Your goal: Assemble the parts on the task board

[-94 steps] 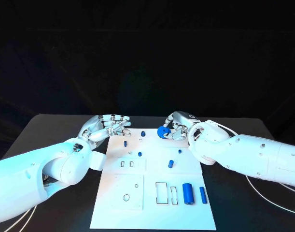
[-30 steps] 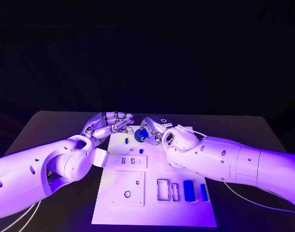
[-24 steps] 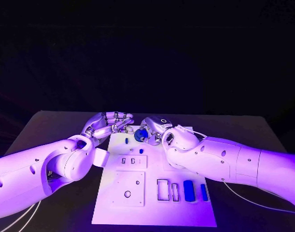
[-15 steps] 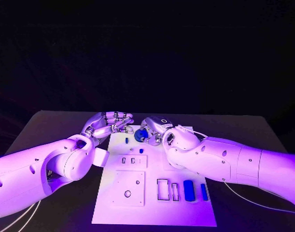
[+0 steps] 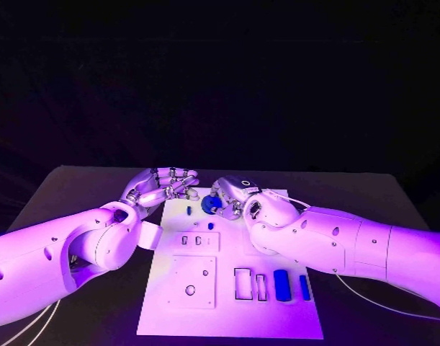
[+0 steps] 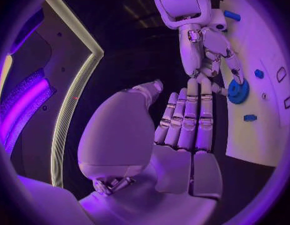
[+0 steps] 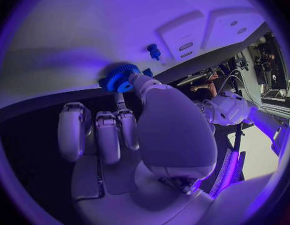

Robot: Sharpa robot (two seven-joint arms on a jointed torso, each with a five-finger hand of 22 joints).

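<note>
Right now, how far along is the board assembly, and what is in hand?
Done, by the look of it: small blue pegs stand in the task board. In hand: the right hand pinches a blue gear at the board's far end; whether it is seated is unclear. The left hand hovers over the far left corner, holding nothing. Left: two blue blocks lie beside open slots.

task board (image 5: 230, 303) far edge hidden behind right robot hand (image 5: 243, 200) — near edge in view

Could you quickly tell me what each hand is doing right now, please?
Left hand: holds nothing, fingers straight and close together.
Right hand: holds the blue gear.
</note>
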